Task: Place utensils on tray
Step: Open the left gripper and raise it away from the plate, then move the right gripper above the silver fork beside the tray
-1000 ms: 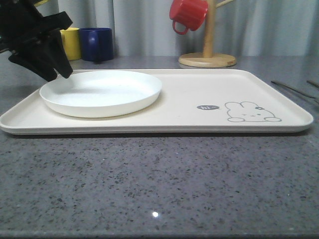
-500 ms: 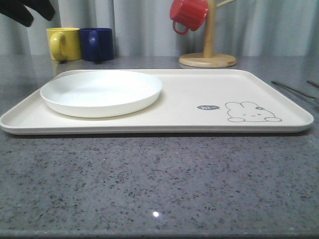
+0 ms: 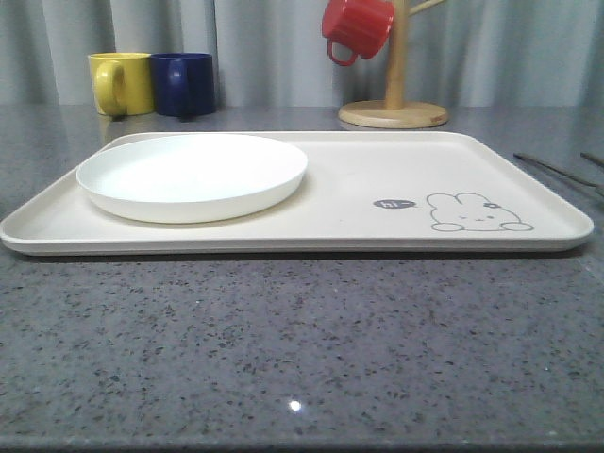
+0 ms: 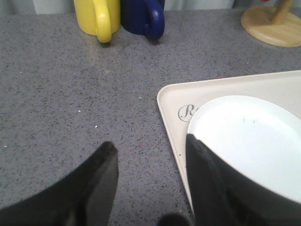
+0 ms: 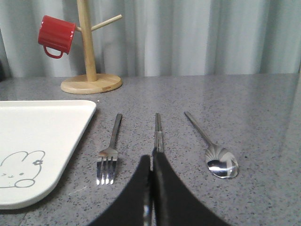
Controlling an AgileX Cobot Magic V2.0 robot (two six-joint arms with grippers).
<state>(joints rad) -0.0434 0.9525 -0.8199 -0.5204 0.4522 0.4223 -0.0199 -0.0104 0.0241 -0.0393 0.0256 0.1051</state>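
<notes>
right gripper (image 5: 151, 162) fingers pressed together with the chopsticks (image 5: 158, 128) running out from the tips, whether pinched i cannot tell; fork (image 5: 111, 151) and spoon (image 5: 214, 149) flank them, tray (image 5: 42, 123) beyond the fork. left gripper (image 4: 150, 153) half open over the tray corner.

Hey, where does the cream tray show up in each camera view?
Front view: the tray spans the middle, holding the white plate.
Left wrist view: its corner beside the plate.
Right wrist view: its bunny corner, next to the fork.
Shared landmark: the wooden mug tree.
</notes>
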